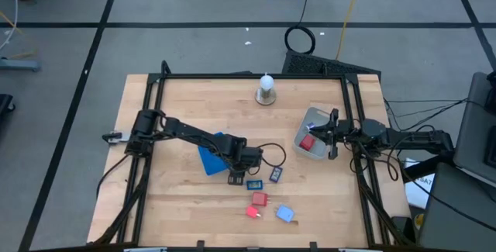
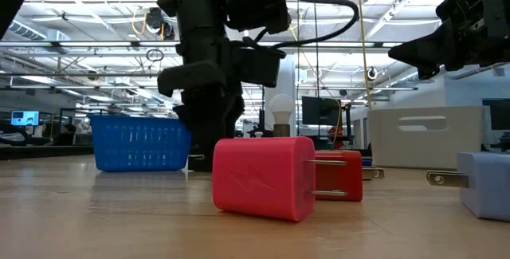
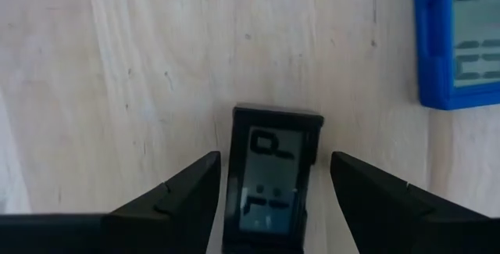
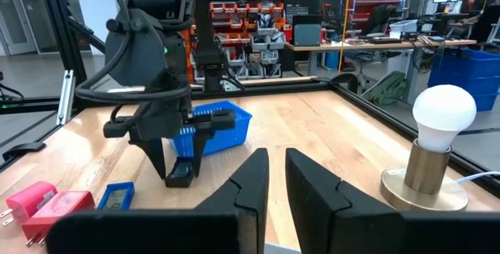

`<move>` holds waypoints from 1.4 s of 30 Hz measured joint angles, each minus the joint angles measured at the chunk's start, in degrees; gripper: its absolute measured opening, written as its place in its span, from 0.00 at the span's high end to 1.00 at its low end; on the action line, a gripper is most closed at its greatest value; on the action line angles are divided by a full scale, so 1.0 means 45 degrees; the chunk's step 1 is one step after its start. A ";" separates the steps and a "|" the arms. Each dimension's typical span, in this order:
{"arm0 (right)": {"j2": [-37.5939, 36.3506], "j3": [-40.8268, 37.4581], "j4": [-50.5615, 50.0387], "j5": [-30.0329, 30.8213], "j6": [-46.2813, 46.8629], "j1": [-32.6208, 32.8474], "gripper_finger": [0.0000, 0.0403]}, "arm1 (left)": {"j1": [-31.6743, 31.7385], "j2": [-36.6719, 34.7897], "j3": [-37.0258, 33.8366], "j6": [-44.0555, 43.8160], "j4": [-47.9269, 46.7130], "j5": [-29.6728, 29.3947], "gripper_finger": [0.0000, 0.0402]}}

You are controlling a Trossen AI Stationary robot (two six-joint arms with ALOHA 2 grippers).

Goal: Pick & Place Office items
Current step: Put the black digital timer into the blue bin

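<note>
My left gripper (image 1: 236, 176) (image 3: 275, 160) points down, open, over the table's middle. Its fingers stand on either side of a black rectangle with a small screen (image 3: 269, 180) that lies flat on the wood. I cannot tell whether either finger touches it. Two dark blue rectangles (image 1: 253, 182) (image 1: 276, 174) lie just right of it, and one shows in the left wrist view (image 3: 457, 35). Two red blocks (image 1: 259, 198) (image 1: 253, 212) and a light-blue block (image 1: 284, 214) lie nearer the near edge. My right gripper (image 1: 333, 136) (image 4: 276, 168) hovers over the grey container (image 1: 308, 120), its fingers a narrow slit apart.
A red piece (image 1: 307, 143) lies inside the grey container. A blue basket (image 1: 209, 157) (image 4: 223, 121) sits just left of my left gripper. A light bulb on a round base (image 1: 266, 89) (image 4: 441, 137) stands near the far edge. Dark frame rails run along the table's sides.
</note>
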 joint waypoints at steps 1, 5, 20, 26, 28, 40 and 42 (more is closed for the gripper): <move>0.0000 0.0000 -0.0005 0.0000 0.0000 0.0002 0.91 | 0.0000 0.0017 -0.0006 -0.0003 0.0023 -0.0002 0.39; 0.0003 0.0000 -0.0001 -0.0001 0.0001 0.0001 0.91 | 0.0000 0.0204 0.0015 0.0048 0.0295 0.0048 0.39; 0.0359 0.0000 -0.0006 -0.0025 0.0330 0.0002 0.92 | -0.0049 -0.0184 -0.0049 -0.0157 0.0863 0.0309 0.64; 0.0584 0.0000 -0.0007 -0.0039 0.0330 0.0002 0.92 | -0.0296 -0.2195 -0.0034 0.0681 0.1185 0.0172 0.64; 0.0652 0.0000 0.0005 -0.0039 0.0335 0.0005 0.92 | -0.0442 -0.3046 -0.0037 0.1019 0.1072 -0.0253 0.64; 0.0738 0.0000 0.0005 -0.0384 0.0404 0.0007 0.92 | -0.0537 -0.9525 -0.4505 0.0564 0.5330 -0.1035 0.64; 0.0738 0.0000 -0.0005 -0.0379 0.0398 0.0007 0.92 | -0.0525 -1.0483 -0.5932 0.0196 0.6349 -0.1142 0.64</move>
